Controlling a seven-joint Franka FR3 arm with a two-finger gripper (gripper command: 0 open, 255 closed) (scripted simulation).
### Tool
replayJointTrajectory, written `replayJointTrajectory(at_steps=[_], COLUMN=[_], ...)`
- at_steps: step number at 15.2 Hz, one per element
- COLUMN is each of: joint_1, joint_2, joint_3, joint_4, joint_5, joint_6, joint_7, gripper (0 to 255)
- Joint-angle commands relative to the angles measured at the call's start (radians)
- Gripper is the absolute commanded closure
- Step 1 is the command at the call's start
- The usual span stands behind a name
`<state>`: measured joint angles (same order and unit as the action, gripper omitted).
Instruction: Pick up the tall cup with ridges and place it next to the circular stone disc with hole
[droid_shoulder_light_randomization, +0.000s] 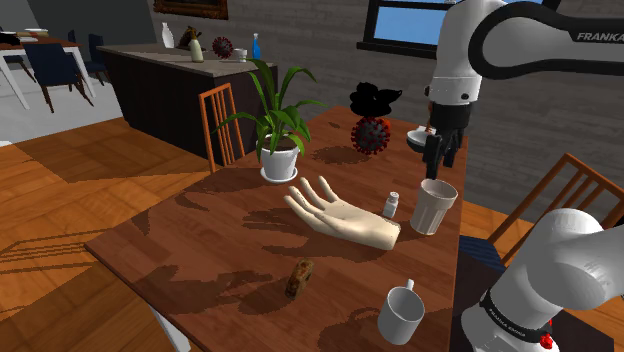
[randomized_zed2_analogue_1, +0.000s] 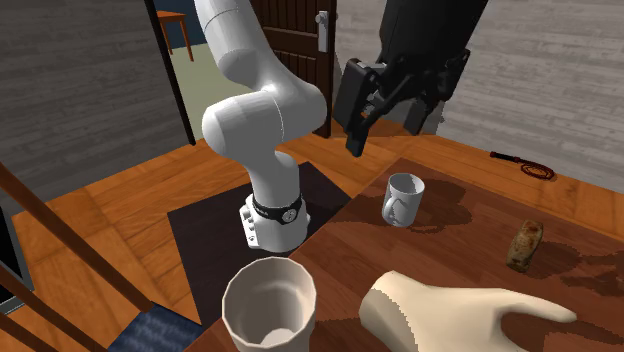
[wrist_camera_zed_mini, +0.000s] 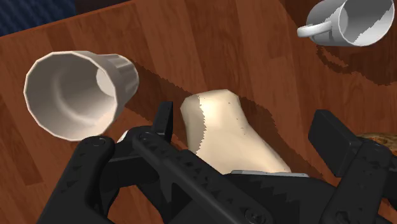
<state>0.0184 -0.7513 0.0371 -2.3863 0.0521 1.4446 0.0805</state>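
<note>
The tall ridged cup (droid_shoulder_light_randomization: 434, 205) is off-white and stands upright near the table edge on the shoulder view's right, beside the wrist end of a pale hand model (droid_shoulder_light_randomization: 345, 217). My black gripper (droid_shoulder_light_randomization: 441, 158) hangs open above the cup without touching it, nothing between its fingers. Seen from the wrist, the cup (wrist_camera_zed_mini: 77, 92) lies beside the gripper (wrist_camera_zed_mini: 248, 127), outside its fingers (wrist_camera_zed_mini: 165, 119). A small brown, stone-like disc (droid_shoulder_light_randomization: 299, 277) lies nearer the table's front. In the second exterior view the cup (randomized_zed2_analogue_1: 269, 303) is in the foreground, the gripper (randomized_zed2_analogue_1: 385, 125) high above, and the disc (randomized_zed2_analogue_1: 524, 244) at the right.
A white mug (droid_shoulder_light_randomization: 403, 313) stands near the table's front corner. A small shaker (droid_shoulder_light_randomization: 392, 204) is next to the cup. A potted plant (droid_shoulder_light_randomization: 278, 130), a dark red spiky ball (droid_shoulder_light_randomization: 371, 134) and a black object (droid_shoulder_light_randomization: 375, 98) occupy the far end of the wooden table (droid_shoulder_light_randomization: 200, 250). Chairs flank it.
</note>
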Motion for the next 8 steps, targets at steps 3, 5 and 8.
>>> replayJointTrajectory(at_steps=[3, 5, 8], joint_1=[-0.017, -0.036, -0.066], joint_2=[-0.008, -0.010, -0.003], joint_3=[-0.020, -0.042, -0.076], joint_4=[-0.056, -0.108, -0.178], joint_5=[-0.028, -0.056, -0.099], joint_6=[0.060, 0.122, 0.219], joint_7=[-0.018, -0.035, -0.060], gripper=[0, 0, 0])
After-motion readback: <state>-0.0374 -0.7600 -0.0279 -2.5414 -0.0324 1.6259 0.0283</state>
